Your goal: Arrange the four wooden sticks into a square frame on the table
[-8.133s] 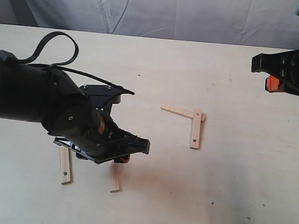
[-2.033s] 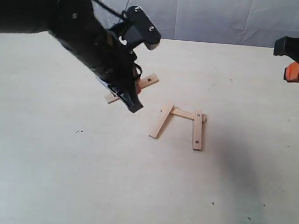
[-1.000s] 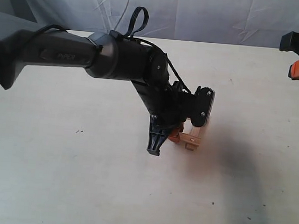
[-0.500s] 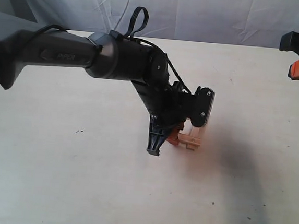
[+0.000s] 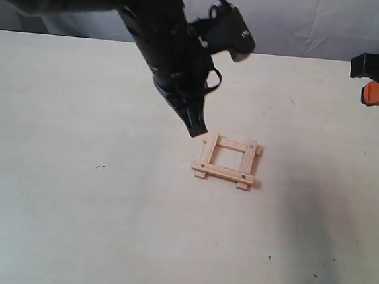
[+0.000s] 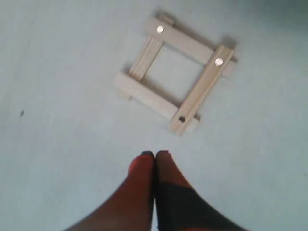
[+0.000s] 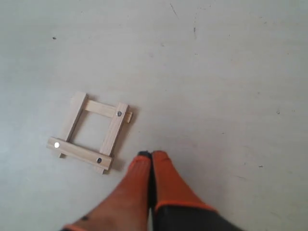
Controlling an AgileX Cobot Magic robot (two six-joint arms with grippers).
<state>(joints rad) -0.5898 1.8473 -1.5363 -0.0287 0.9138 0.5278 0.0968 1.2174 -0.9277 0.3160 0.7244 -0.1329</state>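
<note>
The four wooden sticks lie as a small square frame on the table, ends overlapping at the corners with dark dots there. The frame also shows in the left wrist view and the right wrist view. My left gripper hangs raised just up and left of the frame, shut and empty; its fingertips press together. My right gripper stays at the far right edge, well away from the frame, its orange fingers closed with nothing between them.
A white cloth backdrop hangs behind the table's far edge. Small dark specks dot the pale surface.
The left gripper has let go of the last stick and lifted up and left off the frame, which now lies uncovered as a closed square. The right gripper has barely moved.
</note>
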